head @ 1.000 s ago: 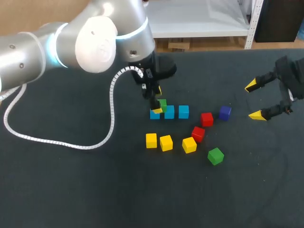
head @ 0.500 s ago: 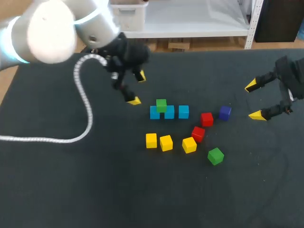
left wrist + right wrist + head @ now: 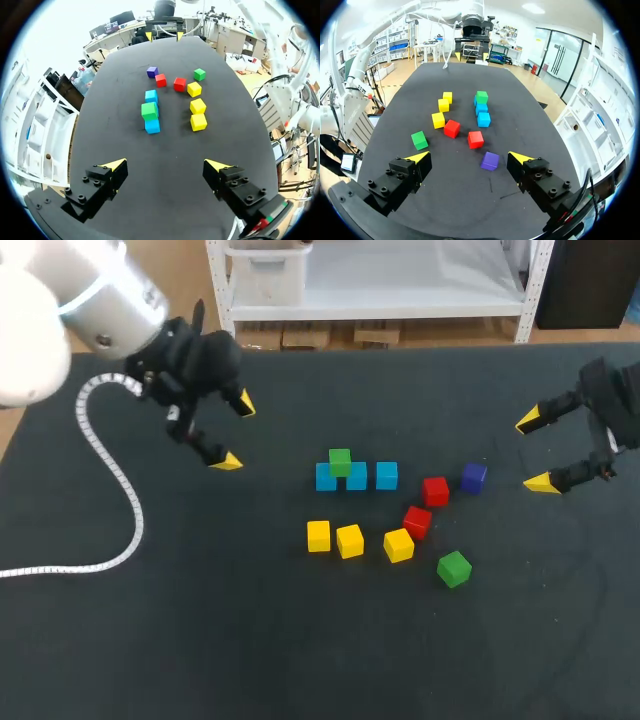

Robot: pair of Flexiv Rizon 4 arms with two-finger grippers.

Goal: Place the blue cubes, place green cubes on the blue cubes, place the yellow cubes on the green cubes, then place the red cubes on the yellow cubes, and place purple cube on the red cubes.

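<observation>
Three blue cubes (image 3: 387, 476) stand in a row at mid-table, and one green cube (image 3: 340, 462) rests on top of the two left ones. In front lie three yellow cubes (image 3: 350, 541), two red cubes (image 3: 435, 491), a purple cube (image 3: 474, 477) and a second green cube (image 3: 454, 568). My left gripper (image 3: 236, 432) hangs open and empty to the left of the row; from its wrist the stacked green cube (image 3: 149, 110) lies well ahead of the left gripper (image 3: 165, 165). My right gripper (image 3: 536, 452) is open and empty at the right, with the purple cube (image 3: 490, 160) just ahead of it.
The black table (image 3: 200, 640) has wide bare room in front and on the left. The left arm's white cable (image 3: 105, 465) trails across the table's left side. Behind the table stands a white shelf.
My left gripper let go of the green cube on the blue cubes, rose, and drew back to the left. The right arm kept still.
</observation>
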